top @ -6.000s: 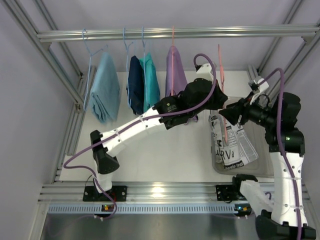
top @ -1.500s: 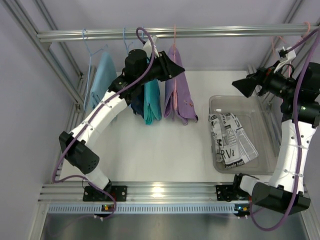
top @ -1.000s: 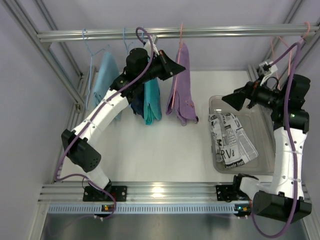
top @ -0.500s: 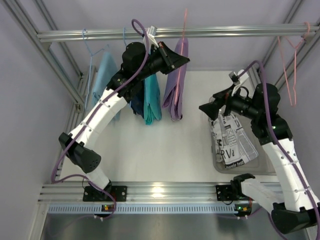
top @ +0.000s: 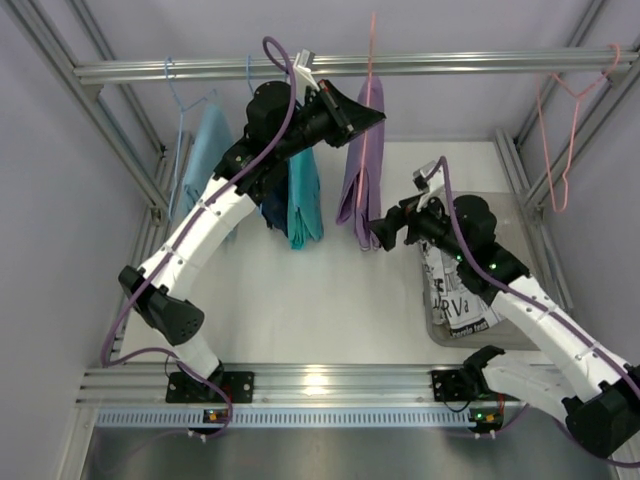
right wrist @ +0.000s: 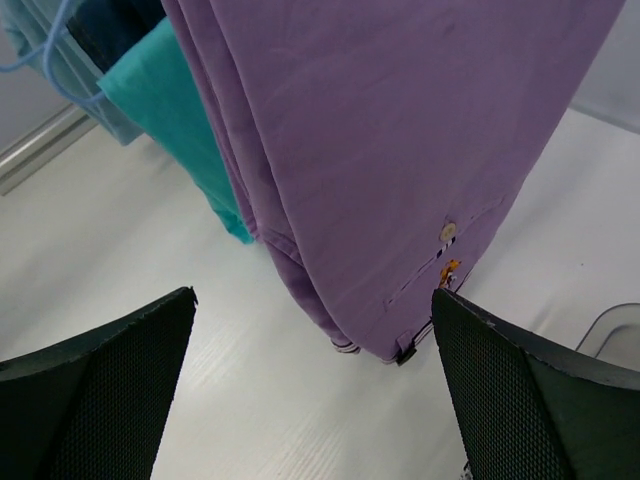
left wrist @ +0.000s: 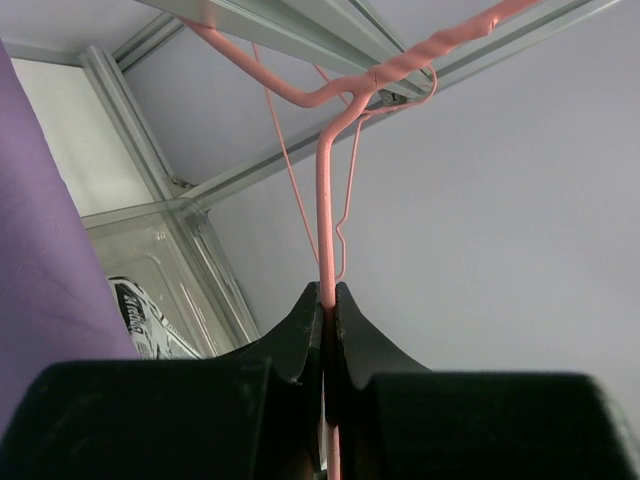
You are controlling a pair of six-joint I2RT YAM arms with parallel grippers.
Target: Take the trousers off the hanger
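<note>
Well, from the top camera I see the left hand [top: 368,116] up at 12 o'clock, clenched on the thin pink hanger [top: 373,45] just below the rail [top: 480,63]. The hanger's wire crosses the rail and runs to the top edge; I cannot tell whether its hook rests on anything. The purple trousers [top: 358,180] hang folded over it, above the counter [top: 300,300]. At their lower end, toward 3 o'clock of them, sits the right hand [top: 385,228], released and close to the cloth. A clear bin [top: 508,200] at 4 o'clock holds a newsprint-patterned cloth [top: 455,300]. A second pink hanger [top: 558,140] hangs bare at 2 o'clock. Teal, navy and light-blue garments hang at 11 o'clock.

On the left wrist camera, both fingers [left wrist: 295,335] press together on the pink wire, which climbs to a twisted neck at 1 o'clock. Purple cloth fills the 9 o'clock edge.

On the right wrist camera, the fingers [right wrist: 100,385] stand wide apart at 7 and 5 o'clock. Between and beyond them the trousers hang, hem lowest, and nothing is gripped.
</note>
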